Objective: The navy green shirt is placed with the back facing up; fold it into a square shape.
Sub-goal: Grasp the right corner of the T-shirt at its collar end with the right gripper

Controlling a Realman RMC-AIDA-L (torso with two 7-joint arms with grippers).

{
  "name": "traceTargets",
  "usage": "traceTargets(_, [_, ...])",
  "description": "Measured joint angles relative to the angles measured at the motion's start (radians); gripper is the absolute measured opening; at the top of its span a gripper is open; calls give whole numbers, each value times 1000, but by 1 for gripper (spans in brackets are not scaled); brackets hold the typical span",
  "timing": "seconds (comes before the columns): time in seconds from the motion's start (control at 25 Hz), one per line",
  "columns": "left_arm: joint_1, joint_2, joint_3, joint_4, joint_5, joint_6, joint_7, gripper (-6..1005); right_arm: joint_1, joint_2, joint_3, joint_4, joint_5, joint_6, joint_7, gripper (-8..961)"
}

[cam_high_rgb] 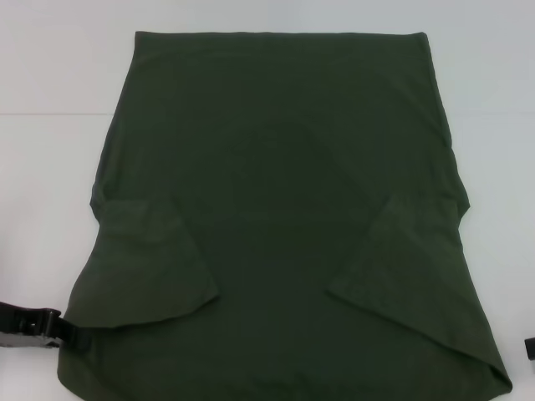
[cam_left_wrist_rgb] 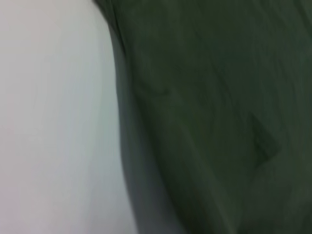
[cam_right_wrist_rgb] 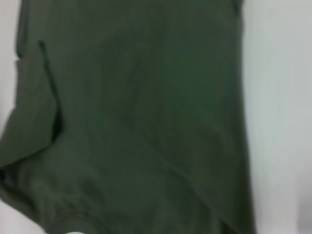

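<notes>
Navy green shirt (cam_high_rgb: 284,209) lying flat on the white table (cam_high_rgb: 50,167), filling most of the middle of the head view. Both short sleeves already turned inward: left sleeve (cam_high_rgb: 146,267) folded in at about 8 o'clock, right sleeve (cam_high_rgb: 401,259) folded in at about 4 o'clock. So sleeve step looks done. Still long and wide, not yet a square; probably needs the sides and then the near end folded over toward the far hem at 12 o'clock.

Near edge of the shirt cut off at 6 o'clock, so collar end hard to see. Corner at 5 o'clock in view.

Left gripper (cam_high_rgb: 58,327) at about 8 o'clock, at the shirt's edge; only a black piece shows. Open, closed or pinching cloth: cannot tell. Right gripper (cam_high_rgb: 530,347) just a tiny dark bit at the edge near 4 o'clock, away from the cloth; fingers not seen, cannot tell either.

Both wrist views only blurry green cloth next to white table, no fingers in sight.
</notes>
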Motion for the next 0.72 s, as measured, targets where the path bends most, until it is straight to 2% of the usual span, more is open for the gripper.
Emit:
traceTargets(0.4, [2, -3, 0, 2, 0, -2, -3, 33, 3, 41, -9, 5, -27, 55, -31, 746])
traceTargets(0.72, [3, -4, 0, -3, 0, -14, 0, 34, 11, 60, -41, 9, -40, 98, -41, 745])
